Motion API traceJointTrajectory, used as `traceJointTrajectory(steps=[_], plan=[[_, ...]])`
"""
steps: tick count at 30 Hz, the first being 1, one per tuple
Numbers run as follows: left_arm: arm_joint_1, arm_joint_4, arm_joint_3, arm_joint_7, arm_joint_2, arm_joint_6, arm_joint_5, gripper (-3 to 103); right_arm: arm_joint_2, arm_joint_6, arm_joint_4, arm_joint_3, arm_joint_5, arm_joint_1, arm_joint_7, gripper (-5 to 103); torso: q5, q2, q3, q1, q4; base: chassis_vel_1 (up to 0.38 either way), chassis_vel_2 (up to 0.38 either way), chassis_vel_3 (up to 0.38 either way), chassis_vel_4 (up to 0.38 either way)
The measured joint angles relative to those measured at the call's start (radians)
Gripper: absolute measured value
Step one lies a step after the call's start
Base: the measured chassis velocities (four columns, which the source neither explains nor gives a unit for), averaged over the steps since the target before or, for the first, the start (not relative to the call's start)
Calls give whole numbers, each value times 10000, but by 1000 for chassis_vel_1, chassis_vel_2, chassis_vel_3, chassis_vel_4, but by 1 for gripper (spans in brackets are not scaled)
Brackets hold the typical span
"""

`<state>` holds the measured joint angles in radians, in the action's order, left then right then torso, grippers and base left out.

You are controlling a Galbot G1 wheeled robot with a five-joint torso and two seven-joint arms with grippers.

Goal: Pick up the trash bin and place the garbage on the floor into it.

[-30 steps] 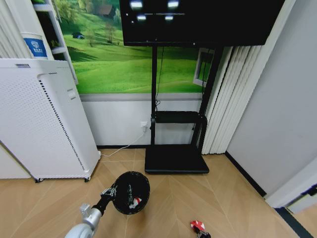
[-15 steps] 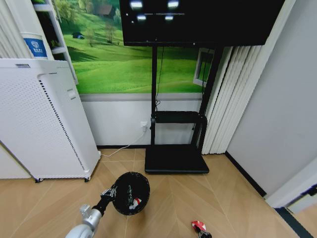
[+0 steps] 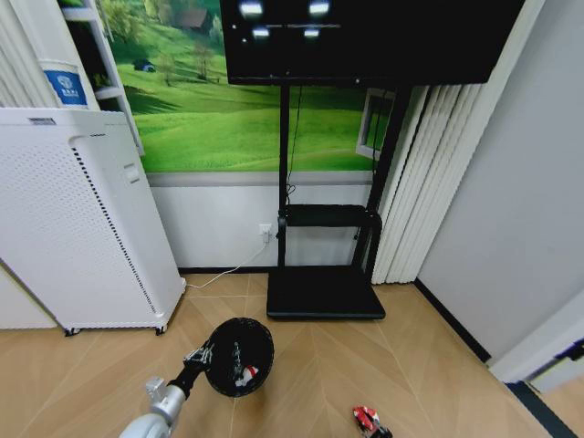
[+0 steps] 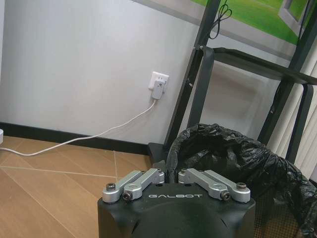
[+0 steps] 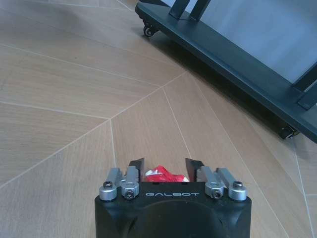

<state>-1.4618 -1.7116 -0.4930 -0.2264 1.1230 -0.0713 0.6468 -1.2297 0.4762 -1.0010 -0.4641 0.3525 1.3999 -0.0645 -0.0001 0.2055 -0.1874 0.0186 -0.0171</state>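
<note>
The bin (image 3: 239,356) is held by its rim at the left end effector (image 3: 203,354), near 6 o'clock in the head view, and appears to be lifted off the floor (image 3: 429,365) and tipped so that its mouth faces the camera. In the left wrist view the left end effector's fingers are seen closed together on the bin's rim, where a black liner (image 4: 233,153) is folded over. Inside the bin, red-and-white litter (image 3: 245,373) can be made out, along with something paler that cannot be identified, so part of the garbage is judged to be already collected. One red-and-white wrapper (image 3: 366,418) is left on the floor at about 5 o'clock, well apart from the bin. In the right wrist view the right end effector (image 5: 166,167) is seen low over the floor with that wrapper (image 5: 163,174) between its fingers; the fingers stand apart (whether the wrapper is actually touched cannot be told). The task is therefore judged to be well along: the bin is picked up, some garbage is in, and this wrapper has yet to be grasped and dropped in.
</note>
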Motion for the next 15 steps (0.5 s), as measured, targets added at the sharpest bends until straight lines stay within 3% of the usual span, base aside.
traceJointTrajectory(steps=[2,5,7,12,15], plan=[[4,0,1,0,0,-1,0,7,-1,-12,27,4,12,-12,-14,50,1,0,0,0,0,0,0,0,0],[0,1,-20,3,0,-18,-7,7,16,-113,35,39,142,-61,-119,71,1,0,0,0,0,0,0,0,0],[-4,4,-27,3,0,-26,-11,7,28,-130,22,46,155,-65,-135,71,2,0,0,0,0,0,0,0,0],[-32,53,-52,4,35,-54,-40,7,134,-290,66,142,246,-231,-182,93,1,0,0,0,1,0,0,0,0],[-12,78,-43,4,50,-57,-45,7,134,-300,305,170,458,-413,-153,99,1,0,0,0,-1,0,0,0,0]])
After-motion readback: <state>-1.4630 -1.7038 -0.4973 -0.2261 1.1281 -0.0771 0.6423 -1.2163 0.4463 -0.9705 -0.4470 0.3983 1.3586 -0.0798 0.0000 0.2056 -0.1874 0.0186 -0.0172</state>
